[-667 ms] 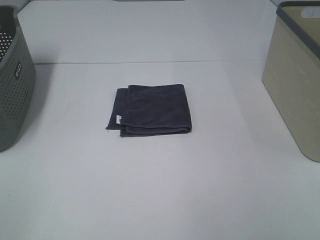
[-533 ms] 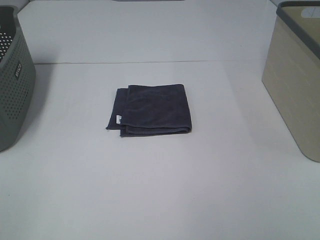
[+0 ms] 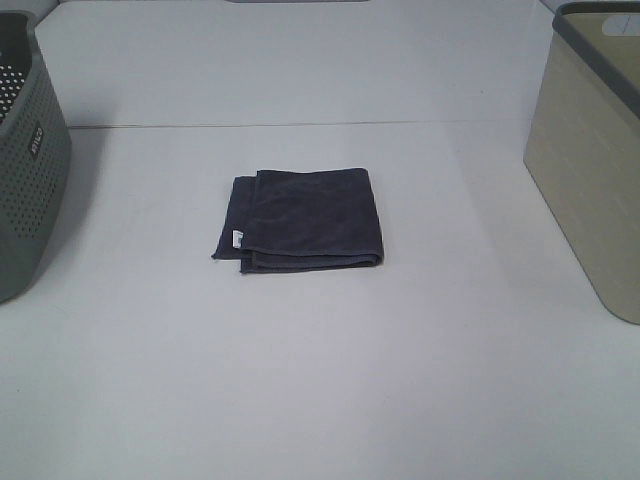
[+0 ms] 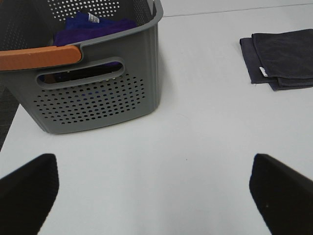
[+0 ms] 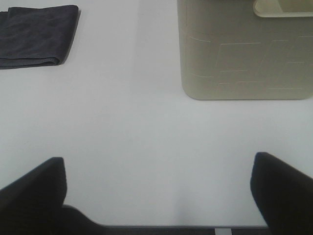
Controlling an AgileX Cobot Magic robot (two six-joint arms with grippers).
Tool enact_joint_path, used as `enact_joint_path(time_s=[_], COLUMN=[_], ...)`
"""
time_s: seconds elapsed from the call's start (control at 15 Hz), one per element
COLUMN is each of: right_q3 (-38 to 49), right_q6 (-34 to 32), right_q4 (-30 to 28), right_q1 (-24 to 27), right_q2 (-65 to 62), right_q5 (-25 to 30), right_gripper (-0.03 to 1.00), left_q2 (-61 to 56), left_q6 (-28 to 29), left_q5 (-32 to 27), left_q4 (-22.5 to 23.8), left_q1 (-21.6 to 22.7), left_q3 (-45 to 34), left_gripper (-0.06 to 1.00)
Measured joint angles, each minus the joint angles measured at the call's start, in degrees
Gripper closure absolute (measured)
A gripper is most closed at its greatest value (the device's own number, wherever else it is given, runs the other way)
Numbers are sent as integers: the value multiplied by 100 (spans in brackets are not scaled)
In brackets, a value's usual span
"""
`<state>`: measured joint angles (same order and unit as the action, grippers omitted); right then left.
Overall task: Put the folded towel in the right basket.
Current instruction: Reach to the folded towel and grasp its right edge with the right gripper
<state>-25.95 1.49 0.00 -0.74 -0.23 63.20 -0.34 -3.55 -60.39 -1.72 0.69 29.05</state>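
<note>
Nothing has moved since the earlier frames: neither arm shows in the high view, and the towel (image 3: 300, 220) lies exactly where it was. It sits flat on the table (image 3: 320, 400) near the middle, well apart from the beige basket (image 3: 590, 170) on the right and the grey basket (image 3: 25, 170) on the left.

I see my left gripper (image 4: 155, 196) and right gripper (image 5: 157, 193) each with the jaws spread wide and nothing between them, hovering over bare table.

I judge the towel to be light, soft and floppy. It will sag and may unfold if I lift it by a single layer. The near edge looks like the thick, rolled fold, though at this resolution I can't be sure. I would pinch through all layers on the side facing the beige basket, with the right gripper, pressing down into the cloth before closing. The small white tag (image 3: 237, 238) marks the looser side, which I would avoid.
</note>
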Motion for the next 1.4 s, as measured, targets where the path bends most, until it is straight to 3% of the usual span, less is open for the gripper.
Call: enact_joint_path(time_s=[1.4], right_q3=[0], right_q6=[0], right_q4=[0], right_q1=[0], right_q2=[0], right_q5=[0], right_gripper=[-1], left_q2=[0], left_q6=[0], left_q5=[0], left_q4=[6], left_q1=[0], left_q3=[0], left_gripper=[-4])
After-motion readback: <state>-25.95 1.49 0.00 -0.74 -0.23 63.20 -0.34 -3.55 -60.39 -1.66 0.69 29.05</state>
